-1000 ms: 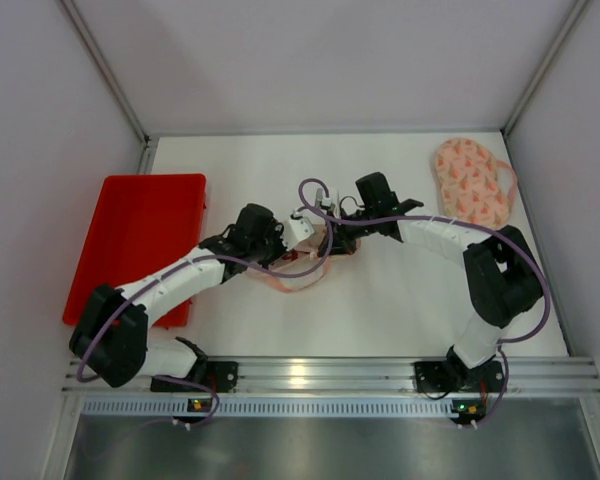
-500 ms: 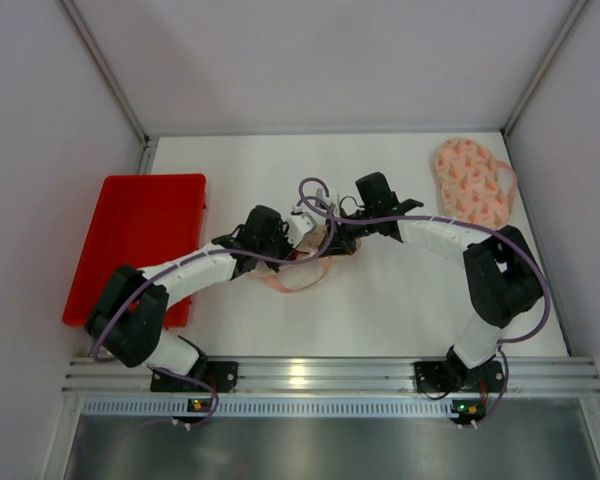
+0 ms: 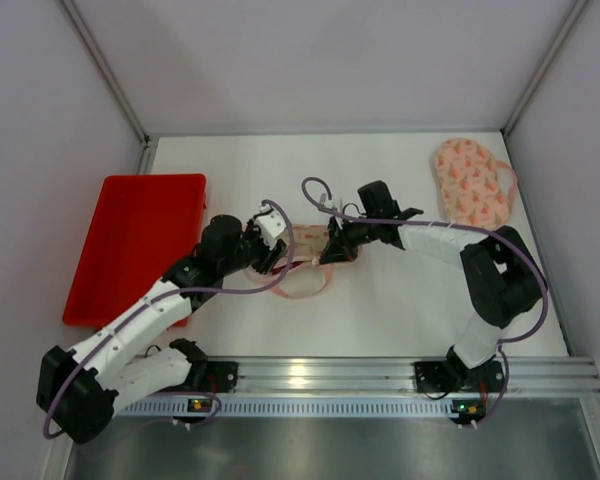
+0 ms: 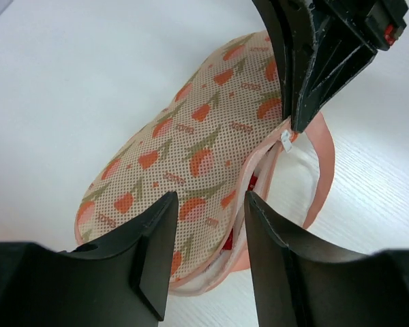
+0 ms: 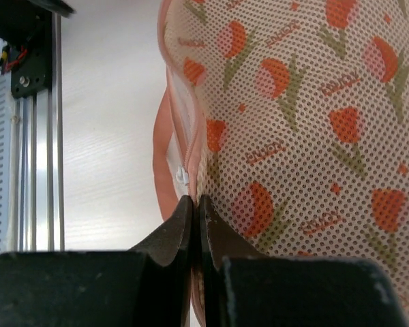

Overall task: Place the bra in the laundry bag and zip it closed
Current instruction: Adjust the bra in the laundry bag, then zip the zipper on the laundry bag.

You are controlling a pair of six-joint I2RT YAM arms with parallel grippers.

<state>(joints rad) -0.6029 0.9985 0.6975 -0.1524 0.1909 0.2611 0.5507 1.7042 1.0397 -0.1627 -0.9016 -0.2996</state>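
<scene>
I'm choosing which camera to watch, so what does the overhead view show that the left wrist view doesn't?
Overhead but not left wrist: the red tray at left, a second tulip-print pouch at far right, and the metal rail in front. Left wrist but not overhead: the mesh weave and the white zip tab. Both: the laundry bag, the open left pincer and the right pincer shut on its zip edge.

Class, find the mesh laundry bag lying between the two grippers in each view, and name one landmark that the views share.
Top external: laundry bag near the picture's centre, mostly hidden between left gripper and right gripper.
Left wrist: laundry bag fills the middle, beyond the open left gripper.
Right wrist: laundry bag fills the upper right.
Shared landmark: right gripper, pinched on the bag's edge.
</scene>
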